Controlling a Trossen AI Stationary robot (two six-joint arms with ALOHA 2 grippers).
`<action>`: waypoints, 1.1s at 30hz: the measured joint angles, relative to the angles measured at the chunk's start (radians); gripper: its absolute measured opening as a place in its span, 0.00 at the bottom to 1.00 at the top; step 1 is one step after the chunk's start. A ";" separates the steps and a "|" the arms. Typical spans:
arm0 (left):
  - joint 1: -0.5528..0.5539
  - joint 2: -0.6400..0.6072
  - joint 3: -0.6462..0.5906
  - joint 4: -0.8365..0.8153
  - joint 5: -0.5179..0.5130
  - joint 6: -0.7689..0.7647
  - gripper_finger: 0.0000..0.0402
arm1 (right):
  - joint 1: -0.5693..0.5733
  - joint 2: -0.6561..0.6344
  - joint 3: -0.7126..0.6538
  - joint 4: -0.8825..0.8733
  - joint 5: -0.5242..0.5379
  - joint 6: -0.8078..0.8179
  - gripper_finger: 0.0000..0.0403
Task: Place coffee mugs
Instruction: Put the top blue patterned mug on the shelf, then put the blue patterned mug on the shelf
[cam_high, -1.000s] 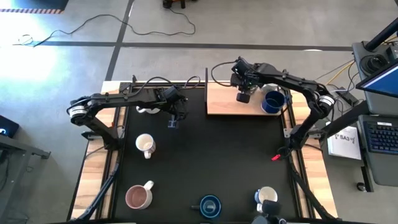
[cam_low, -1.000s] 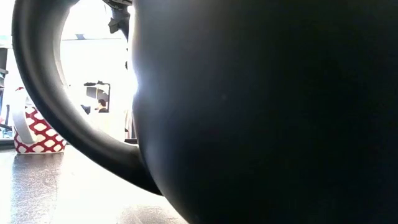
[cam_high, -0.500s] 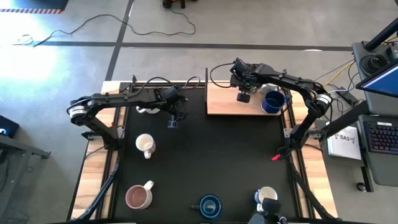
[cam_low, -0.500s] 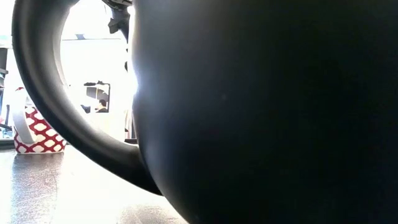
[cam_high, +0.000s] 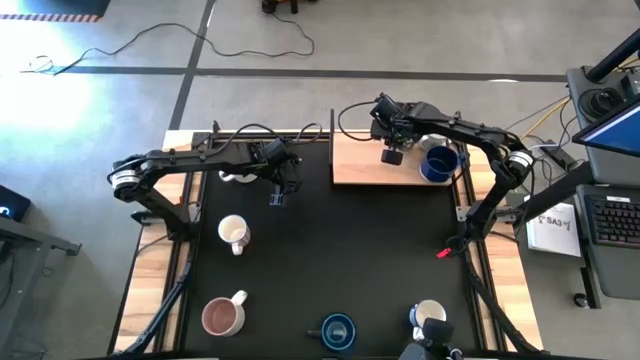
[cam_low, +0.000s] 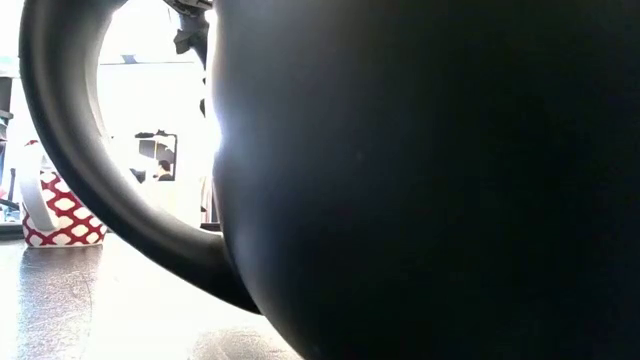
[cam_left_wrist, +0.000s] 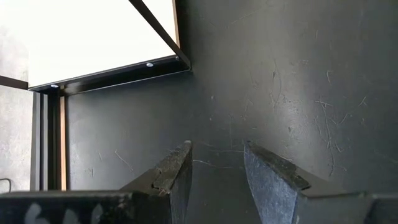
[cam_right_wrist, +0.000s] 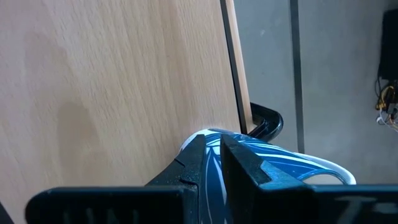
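Blue-patterned mug (cam_right_wrist: 273, 163) between right fingers (cam_right_wrist: 198, 163) above wooden board (cam_high: 355, 160); left fingers (cam_left_wrist: 174, 174) apart, empty.

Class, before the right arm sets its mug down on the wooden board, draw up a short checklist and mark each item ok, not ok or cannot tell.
1. Right gripper shut on a blue-and-white mug: ok.
2. Mug over the wooden board: ok.
3. Board bare below the mug: ok.
4. Clear of the blue mug already on the board: cannot tell, they are close.
5. Left gripper open, over the black mat, away from the board: ok.
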 joint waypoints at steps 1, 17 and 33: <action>0.000 0.000 0.000 0.000 0.000 0.000 0.32 | 0.000 0.000 0.000 0.000 0.000 0.000 0.09; 0.000 0.000 -0.001 0.001 -0.001 -0.001 0.32 | 0.003 -0.015 0.000 0.000 -0.036 0.026 0.09; -0.004 0.000 -0.001 -0.022 0.088 -0.020 0.32 | 0.100 -0.105 0.027 -0.093 -0.540 0.416 0.09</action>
